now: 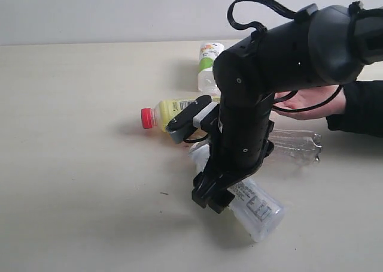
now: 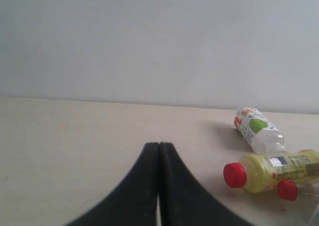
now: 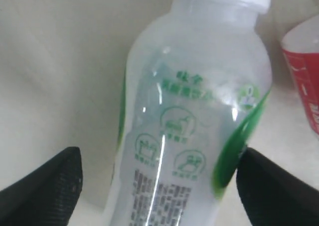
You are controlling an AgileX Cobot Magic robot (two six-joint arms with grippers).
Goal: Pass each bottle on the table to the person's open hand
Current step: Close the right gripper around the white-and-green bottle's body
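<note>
A white-capped bottle with a green-and-white label lies on the table at the front. My right gripper is down over it and open. In the right wrist view this bottle fills the gap of the right gripper. One finger is at its green edge and the other finger stands apart from it. The yellow bottle, the clear slim bottle and the second white-capped bottle lie behind. The person's open hand waits, palm up, behind my right arm. My left gripper is shut and holds nothing.
The left wrist view shows the far white-capped bottle, the yellow bottle and the slim bottle's red cap off to one side. The slim bottle's red label lies close beside the front bottle. A pale wall stands behind the table.
</note>
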